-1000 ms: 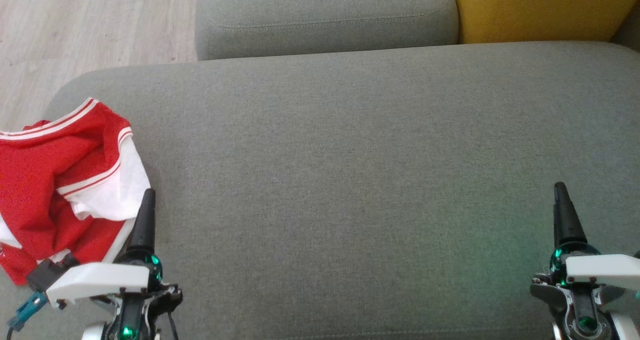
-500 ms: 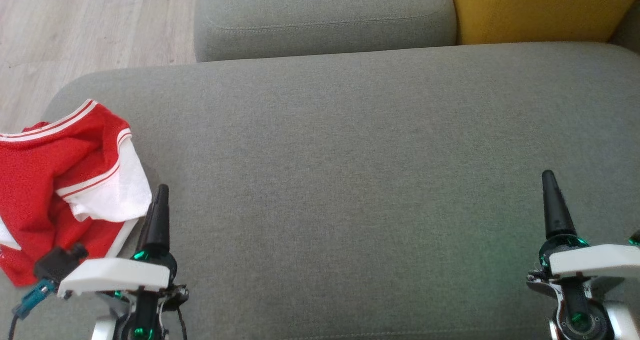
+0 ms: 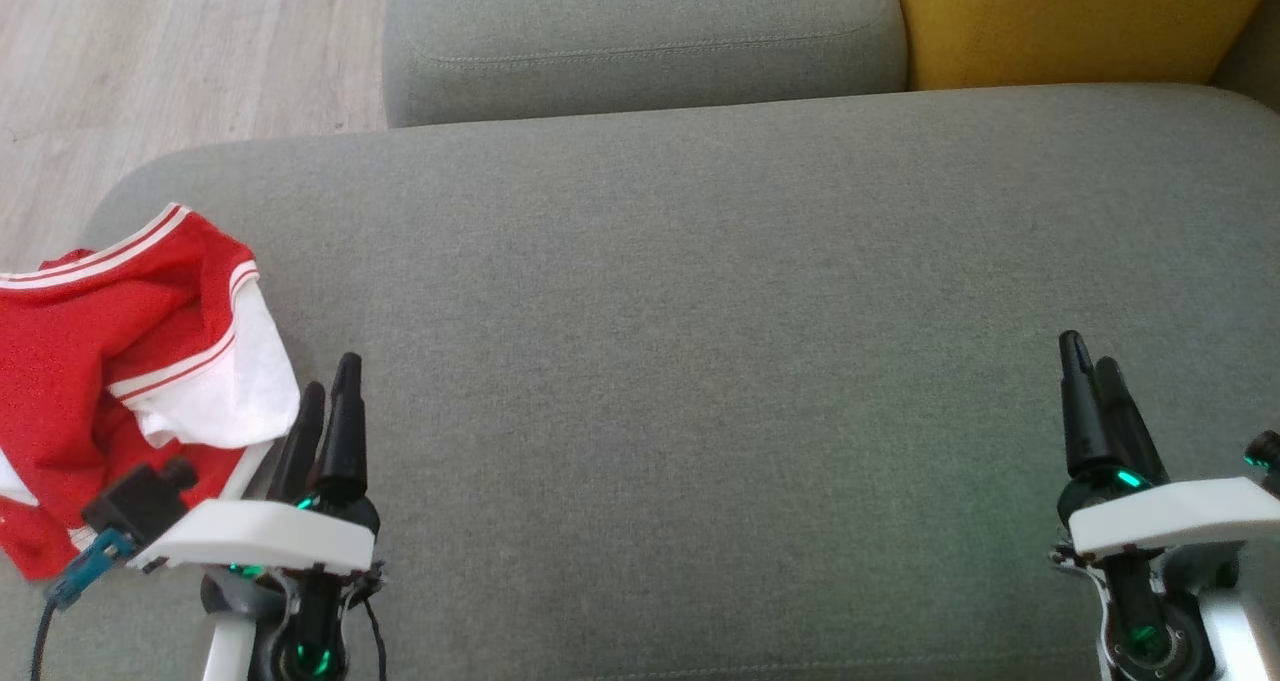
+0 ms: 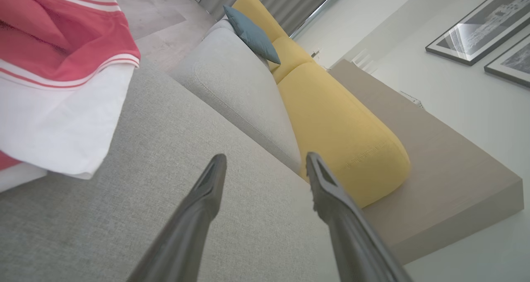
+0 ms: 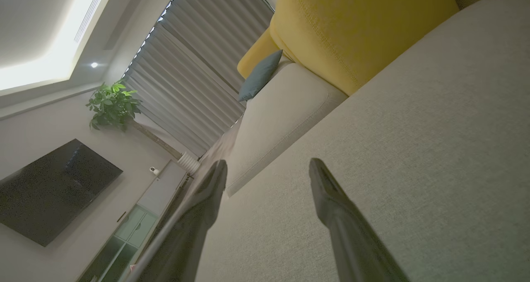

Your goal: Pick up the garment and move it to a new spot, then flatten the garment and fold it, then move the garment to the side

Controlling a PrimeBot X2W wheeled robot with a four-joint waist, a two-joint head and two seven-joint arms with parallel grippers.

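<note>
The red and white garment (image 3: 120, 361) is lying in a crumpled heap at the left end of the gray sofa seat (image 3: 700, 291). Part of it is running off the left side of the head view. A white flap is sticking out of the heap toward the middle of the seat.

The left gripper (image 3: 330, 379) is hovering just beside that white flap, on its right. Its two dark fingers are standing apart with nothing between them, and they are pointing toward the back of the sofa. In the left wrist view a little gap is showing between the fingers and the cloth.

The right gripper (image 3: 1088, 353) is hanging well apart from the garment, over the right end of the seat. Its fingers are standing apart too and are holding nothing.

Behind the seat a gray back cushion (image 3: 640, 31) is sitting next to a yellow cushion (image 3: 1060, 21). A small blue pillow (image 4: 252, 35) is leaning farther along the sofa. A pale wooden floor (image 3: 150, 71) is showing past the left end.
</note>
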